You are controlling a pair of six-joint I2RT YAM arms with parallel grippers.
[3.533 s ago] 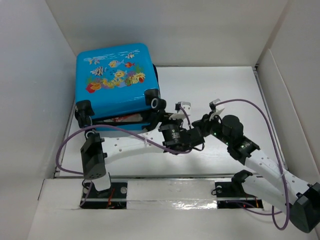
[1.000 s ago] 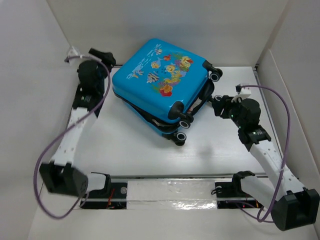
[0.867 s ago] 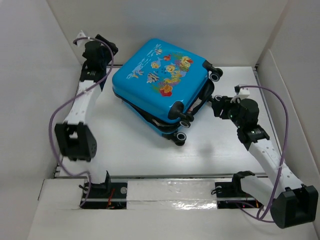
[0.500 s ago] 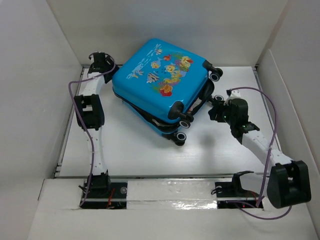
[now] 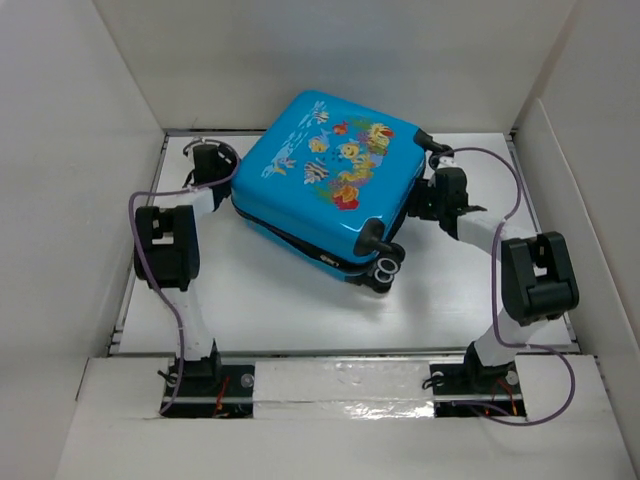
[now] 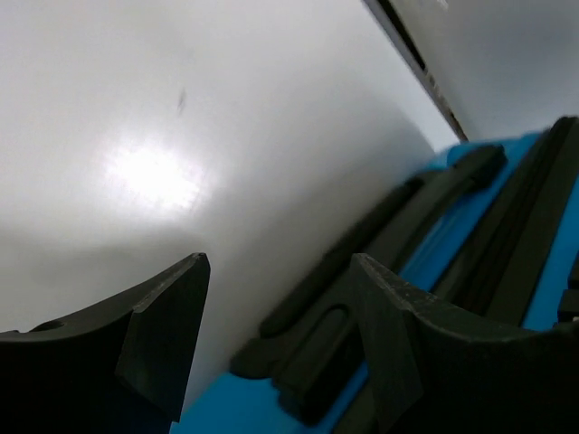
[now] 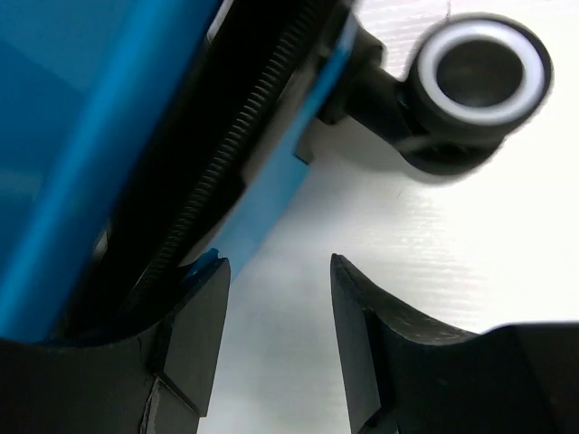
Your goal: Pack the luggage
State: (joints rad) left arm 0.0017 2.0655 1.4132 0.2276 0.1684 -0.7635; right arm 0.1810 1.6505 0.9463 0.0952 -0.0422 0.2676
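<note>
Here's the luggage [image 5: 325,190], bright blue, fish print facing up, lying on the white worktop [image 5: 300,310] toward the back and turned on the diagonal, one wheeled corner pointing at the near edge. The two arms flank it. The left claw [image 5: 212,160] sits low at the suitcase's left side, and the right claw [image 5: 432,195] is tucked in against the right side. From the left wrist, the left claw [image 6: 280,307] is parted, a clear gap between the two dark fingers [image 6: 163,334], nothing gripped; bare worktop shows through the gap, and the luggage [image 6: 556,271] with its black trim lies just beyond the right-hand finger, though I can't tell whether that finger touches it. On the right wrist, the right claw [image 7: 276,316] is also apart with only white worktop in the gap. One finger [image 7: 194,334] sits just beside the blue shell [image 7: 81,108] and its black zipper [image 7: 235,154], holding nothing. A white-rimmed wheel [image 7: 479,77] shows ahead.
</note>
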